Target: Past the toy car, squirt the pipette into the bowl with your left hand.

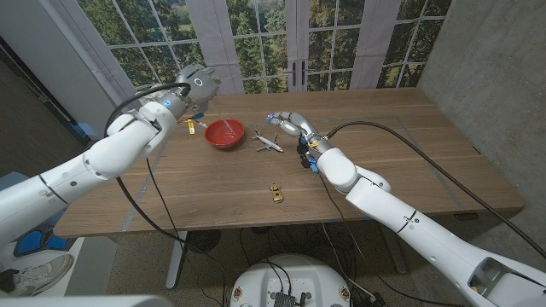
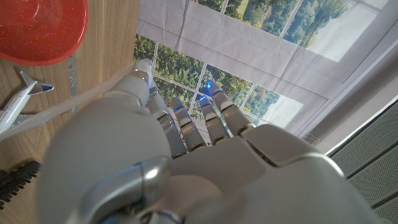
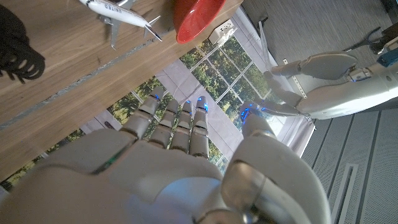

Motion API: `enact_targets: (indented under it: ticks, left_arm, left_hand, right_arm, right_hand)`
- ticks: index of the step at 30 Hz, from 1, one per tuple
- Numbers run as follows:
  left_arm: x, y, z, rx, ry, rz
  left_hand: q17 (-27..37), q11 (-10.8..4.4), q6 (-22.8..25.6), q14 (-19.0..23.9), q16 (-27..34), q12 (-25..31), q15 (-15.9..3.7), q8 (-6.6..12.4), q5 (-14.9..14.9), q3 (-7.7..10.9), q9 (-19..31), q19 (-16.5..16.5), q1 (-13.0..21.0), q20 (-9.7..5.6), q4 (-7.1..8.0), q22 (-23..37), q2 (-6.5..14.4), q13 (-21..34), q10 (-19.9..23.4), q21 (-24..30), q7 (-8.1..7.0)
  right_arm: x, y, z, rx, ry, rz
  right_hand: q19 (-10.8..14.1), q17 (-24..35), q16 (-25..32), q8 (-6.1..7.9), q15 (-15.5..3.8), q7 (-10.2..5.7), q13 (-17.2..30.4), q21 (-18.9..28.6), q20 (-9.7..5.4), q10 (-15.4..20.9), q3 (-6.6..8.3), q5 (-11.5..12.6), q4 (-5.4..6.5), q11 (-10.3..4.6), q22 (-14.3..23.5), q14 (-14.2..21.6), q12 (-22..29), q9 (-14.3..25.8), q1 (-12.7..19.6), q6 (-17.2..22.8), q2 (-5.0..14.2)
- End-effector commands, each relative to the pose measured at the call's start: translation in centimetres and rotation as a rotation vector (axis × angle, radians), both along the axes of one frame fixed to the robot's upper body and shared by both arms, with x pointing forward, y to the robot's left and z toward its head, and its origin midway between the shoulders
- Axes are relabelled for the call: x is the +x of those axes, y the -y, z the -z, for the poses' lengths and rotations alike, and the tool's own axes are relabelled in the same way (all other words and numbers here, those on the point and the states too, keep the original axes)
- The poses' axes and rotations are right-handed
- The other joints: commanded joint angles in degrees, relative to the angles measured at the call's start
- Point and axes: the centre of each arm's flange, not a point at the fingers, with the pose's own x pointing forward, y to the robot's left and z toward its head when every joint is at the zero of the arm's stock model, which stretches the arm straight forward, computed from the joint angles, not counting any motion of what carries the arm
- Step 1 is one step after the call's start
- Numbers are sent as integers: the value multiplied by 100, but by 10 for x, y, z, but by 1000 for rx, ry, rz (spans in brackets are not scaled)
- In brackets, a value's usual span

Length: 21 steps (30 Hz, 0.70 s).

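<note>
Pipette [image 1: 191, 127], clear, sits pinched in the left hand [image 1: 189, 92], raised just at nine o'clock of the red bowl [image 1: 225, 134]. The squirt looks still to come; its tip seems short of the rim. Right hand [image 1: 288, 124] hovers with fingers spread, holding nothing. Toy car [image 1: 275, 193] lies on the worktop [image 1: 401, 145] at five o'clock from the bowl, toy plane [image 1: 267, 141] at three; neither blocks the way.

On the counter [image 1: 384, 128], the bowl [image 1: 225, 134] sits toward the far left. The toy plane [image 1: 268, 141] lies just right of it. The toy car [image 1: 276, 193] lies nearer the front edge, well apart from both. The left hand [image 1: 194, 94] is left of the bowl; the right hand [image 1: 288, 124] is right of the plane.
</note>
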Motion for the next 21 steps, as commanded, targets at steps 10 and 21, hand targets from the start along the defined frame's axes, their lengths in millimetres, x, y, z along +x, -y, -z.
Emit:
enact_targets:
  ticks: [10, 21]
  left_arm:
    - [3, 9, -6, 59, -8, 10]
    - [2, 9, -5, 72, -6, 14]
  left_hand:
    - [8, -10, 29, 57, -7, -9, -918, 38, 28, -53, 23, 40, 80, -54, -13, 15, 32, 34, 46, 31, -67]
    - [9, -11, 26, 56, -7, -9, -917, 40, 29, -76, 25, 40, 88, -52, -10, 16, 46, 35, 60, 29, -64]
  right_arm:
    - [8, -19, -4, -3, -11, -5]
    - [7, -31, -6, 3, -1, -2]
  right_hand:
    - [58, 47, 74, 64, -113, 14, 37, 45, -44, 123, -28, -22, -24, 7, 27, 92, 46, 17, 176, 173, 0]
    - [279, 108, 230, 147, -129, 77, 74, 127, -39, 325, -78, -38, -13, 17, 33, 386, 125, 31, 245, 445, -9]
